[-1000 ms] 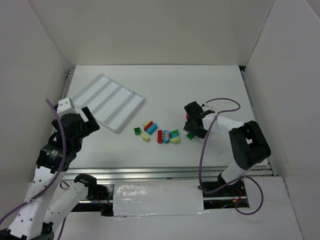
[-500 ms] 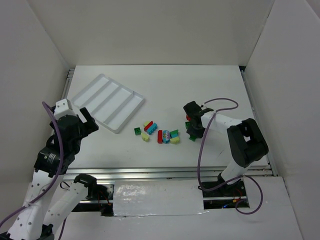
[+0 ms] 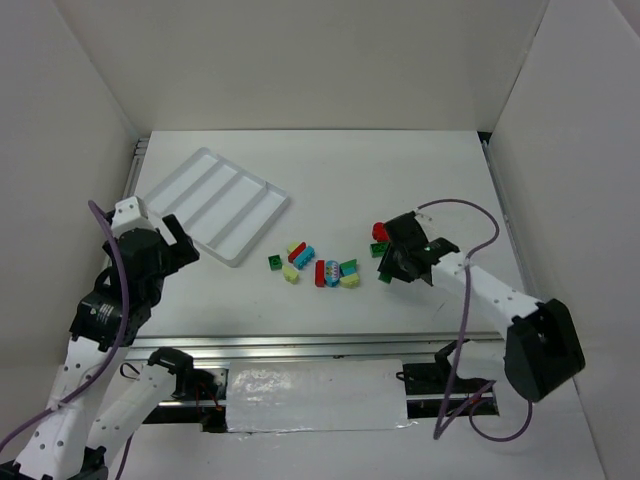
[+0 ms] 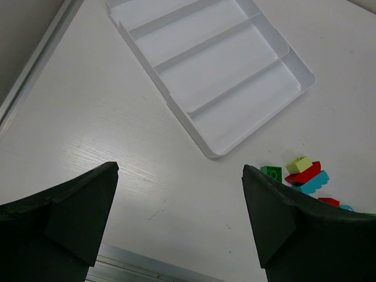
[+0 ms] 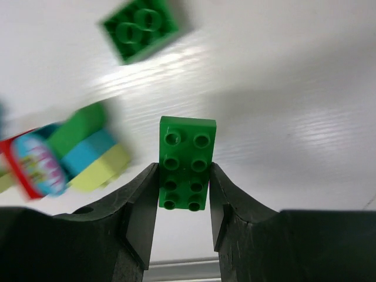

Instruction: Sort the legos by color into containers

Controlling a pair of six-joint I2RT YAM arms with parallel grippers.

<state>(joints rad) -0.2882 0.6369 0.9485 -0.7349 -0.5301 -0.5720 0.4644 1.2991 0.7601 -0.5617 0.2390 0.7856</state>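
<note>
Green is the colour in play: a green brick [image 5: 187, 158], two studs wide and four long, sits pinched between the fingers of the right hand [image 3: 392, 258]. The hand is closed on the brick's long sides, so its long axis runs in line with the fingers and its studs face the wrist camera. It is clear of the table [image 3: 330, 170].

What the coming move turns on is direction. The white tray [image 3: 200, 190] lies well apart from this hand, to the left and farther back, and the loose bricks [image 3: 320, 268] lie on the table between the two. A red brick [image 3: 380, 232] sits just beside the right hand on its far side. All four compartments look bare, so I judge any of them could take green.

By contrast, the left hand [image 4: 179, 176] hangs near the tray's near-left edge, fingers spread wide with nothing between them. It is the nearer arm to the tray, but the right one has the brick, so the carry would be a long reach leftward over the pile.
</note>
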